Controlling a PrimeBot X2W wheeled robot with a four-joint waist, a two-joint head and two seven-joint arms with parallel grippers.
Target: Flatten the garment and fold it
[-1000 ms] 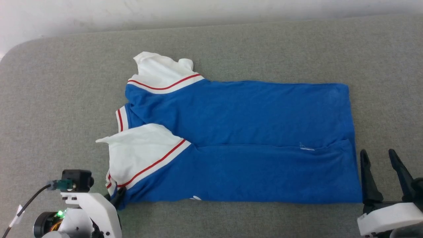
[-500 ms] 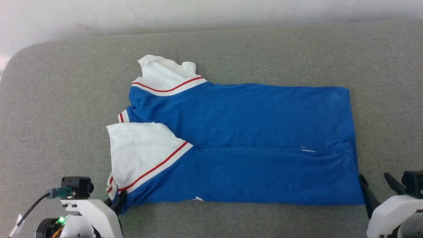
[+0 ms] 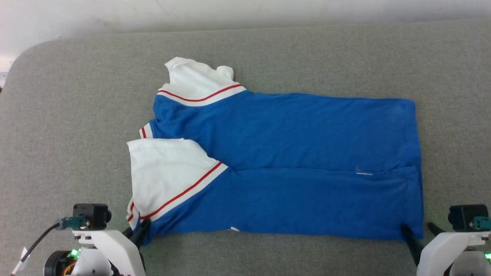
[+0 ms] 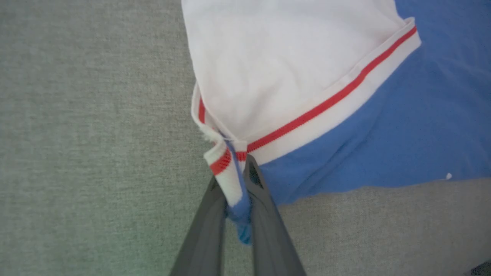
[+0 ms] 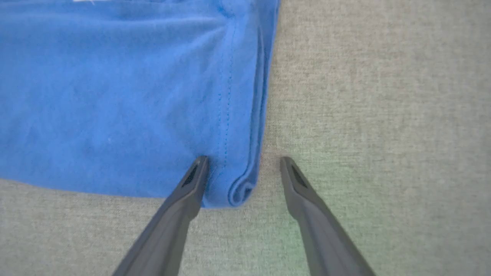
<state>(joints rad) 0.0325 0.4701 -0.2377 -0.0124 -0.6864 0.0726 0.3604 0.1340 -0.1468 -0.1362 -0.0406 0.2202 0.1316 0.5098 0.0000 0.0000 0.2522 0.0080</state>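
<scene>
The garment [image 3: 287, 153] lies lengthwise on the grey cushion, bright blue, with its near long edge folded over the body. Its white, red-striped sleeves sit at the left end. My left gripper [image 3: 139, 231] is at the near left corner. In the left wrist view the left gripper [image 4: 236, 180] is shut on a bunched bit of blue hem and striped sleeve edge of the garment [image 4: 383, 134]. My right gripper [image 3: 420, 231] is at the near right corner. In the right wrist view the right gripper [image 5: 243, 161] stands open, one finger on the garment [image 5: 115, 96] and the other on the cushion, straddling the rolled hem corner.
The grey fabric surface [image 3: 76, 115] stretches well beyond the shirt on every side. Its far edge meets a pale wall [image 3: 230, 11], and its far left corner is rounded. A white label [image 3: 363, 173] shows near the fold line.
My left gripper has closed on the near left corner. My right gripper has moved in from the right and now straddles the near right corner. The head view has shifted a little.
</scene>
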